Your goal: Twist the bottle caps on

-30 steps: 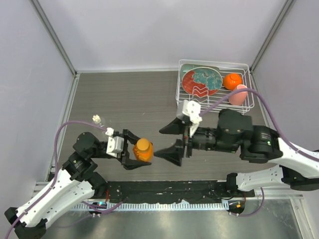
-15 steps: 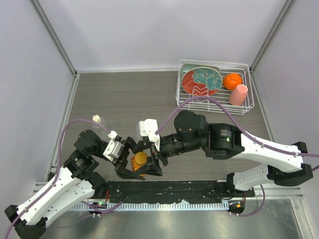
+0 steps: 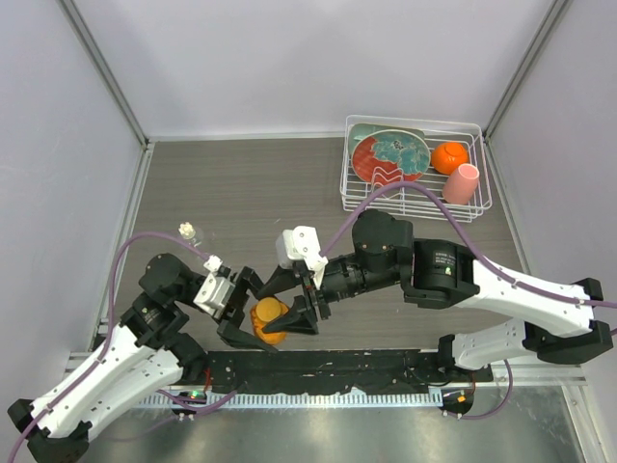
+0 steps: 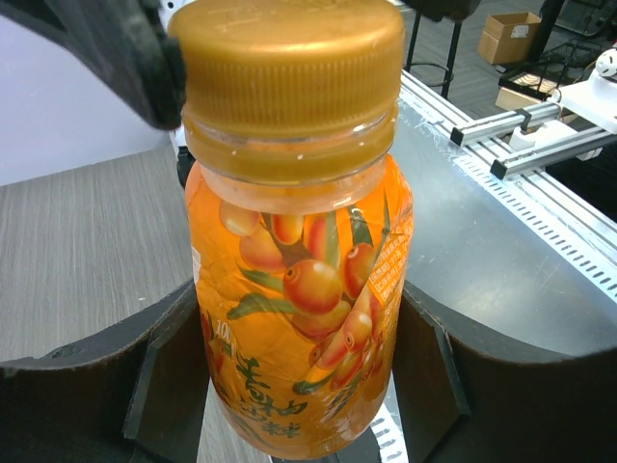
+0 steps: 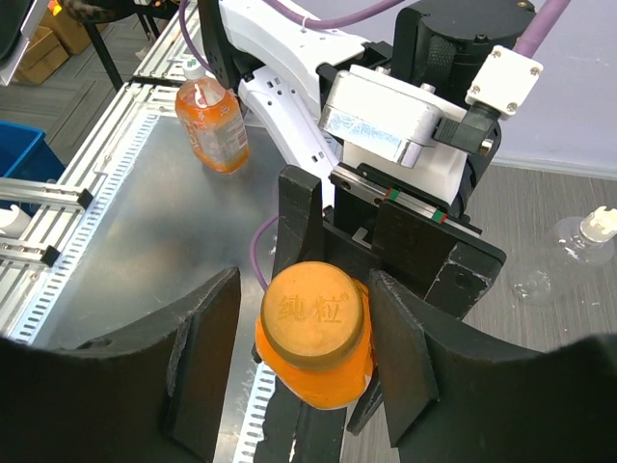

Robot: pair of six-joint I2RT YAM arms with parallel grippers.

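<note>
The orange bottle (image 3: 270,323) with its orange cap (image 4: 289,72) on the neck is gripped round the body by my left gripper (image 3: 256,314), near the table's front edge. In the left wrist view the fingers (image 4: 172,381) press both sides of the bottle (image 4: 299,318). My right gripper (image 3: 291,303) is open and straddles the cap (image 5: 315,309). One finger (image 5: 400,352) is close beside the cap, and the other (image 5: 204,362) stands apart from it. The clear bottle (image 3: 186,231) with a cream-white cap (image 5: 599,222) stands at the far left.
A white wire rack (image 3: 416,208) at the back right holds a red and teal plate (image 3: 390,154), an orange ball (image 3: 449,156) and a pink cup (image 3: 461,183). Another orange bottle (image 5: 214,121) stands on the metal bench beyond the table edge.
My right arm swung left from mid-table to the orange bottle, and its jaws now straddle the cap. My left gripper carried the bottle down toward the front edge.
</note>
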